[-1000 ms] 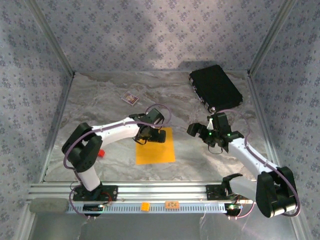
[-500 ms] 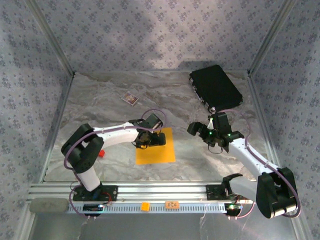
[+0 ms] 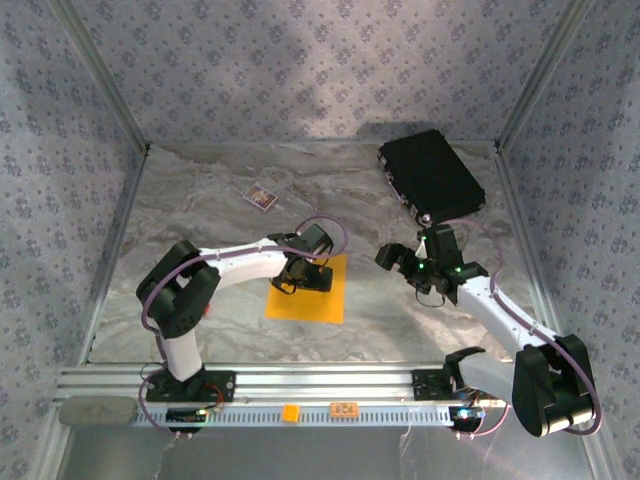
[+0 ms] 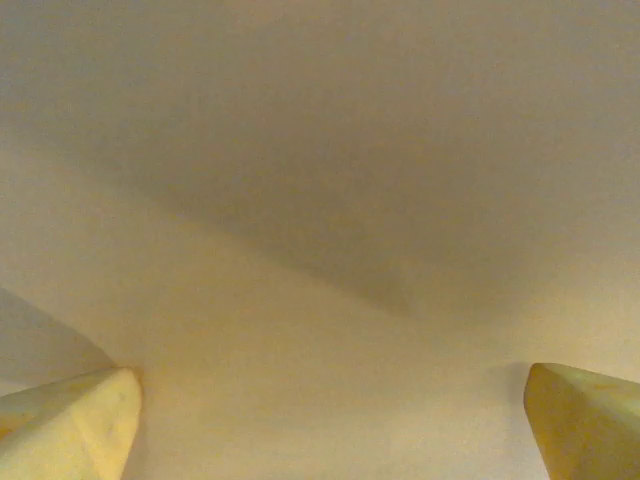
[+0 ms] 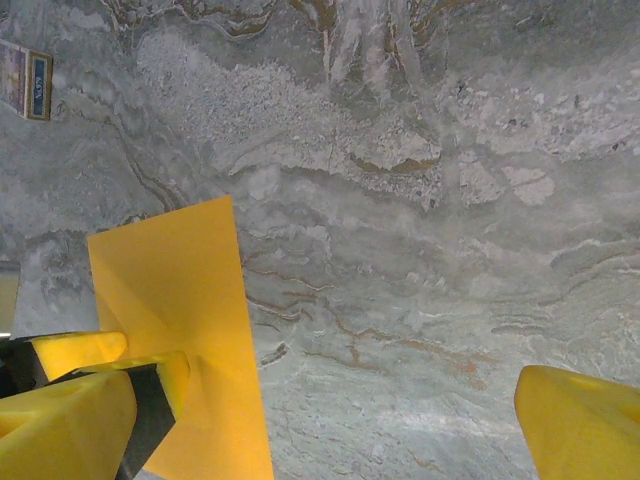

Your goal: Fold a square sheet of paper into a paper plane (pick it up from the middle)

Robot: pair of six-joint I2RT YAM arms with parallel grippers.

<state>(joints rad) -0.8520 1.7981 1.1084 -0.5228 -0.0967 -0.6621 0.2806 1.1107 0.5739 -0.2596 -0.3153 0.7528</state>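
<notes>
1. My left gripper (image 3: 305,275), jaws spread wide and holding nothing, sits over the far half of the square sheet of paper (image 3: 312,300) at table centre.
2. The sheet lies flat with no crease visible; every fold remains.
3. At the sheet's 3 o'clock, my right gripper (image 3: 402,262) hovers wide open, empty.
4. The sheet's 12 o'clock edge hides beneath the left claw; contact unclear.

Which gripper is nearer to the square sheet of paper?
Left. The left gripper is over the square sheet of paper; the right gripper hangs apart, to its right.
</notes>
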